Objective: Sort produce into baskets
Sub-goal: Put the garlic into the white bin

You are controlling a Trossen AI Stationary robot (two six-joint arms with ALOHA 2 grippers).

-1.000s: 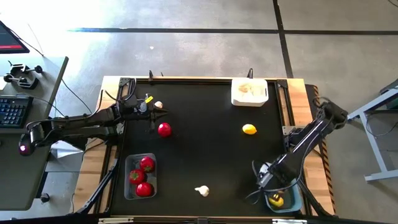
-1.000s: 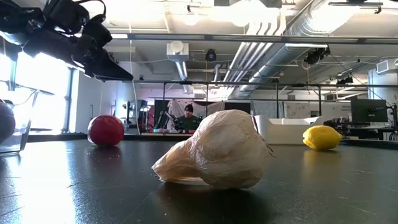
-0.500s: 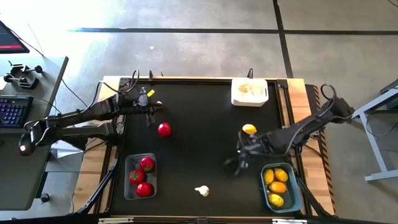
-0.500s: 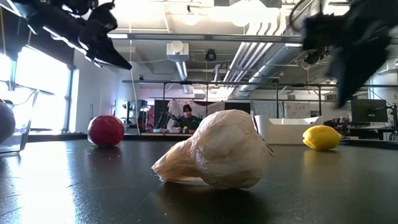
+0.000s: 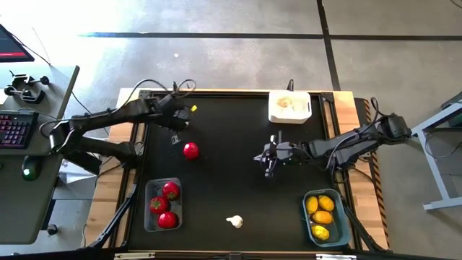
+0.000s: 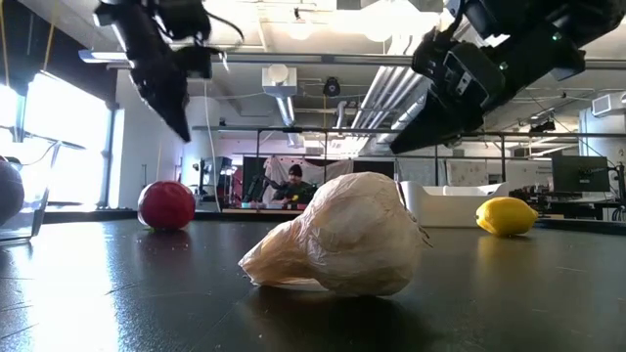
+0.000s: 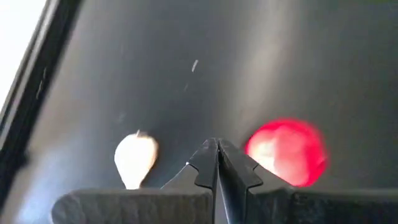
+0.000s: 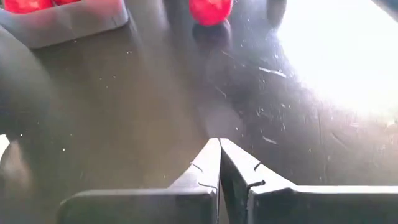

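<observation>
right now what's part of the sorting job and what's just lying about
Job: loose round red piece; white garlic bulb; clear tub of red pieces; blue-grey tub of yellow pieces; opaque white tub; both shut grippers.
Lying about: keyboard; mouse.

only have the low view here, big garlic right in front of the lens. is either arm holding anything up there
Observer: No. The wrist views show the left gripper and the right gripper with fingers shut on nothing.
Operator: ok how full is the clear tub, i only see its edge
Observer: From above, the clear tub holds three red pieces.
Operator: any other garlic loose
Observer: Yes. The left wrist view shows a second white bulb lying near the loose red piece, with a gap between them.
</observation>
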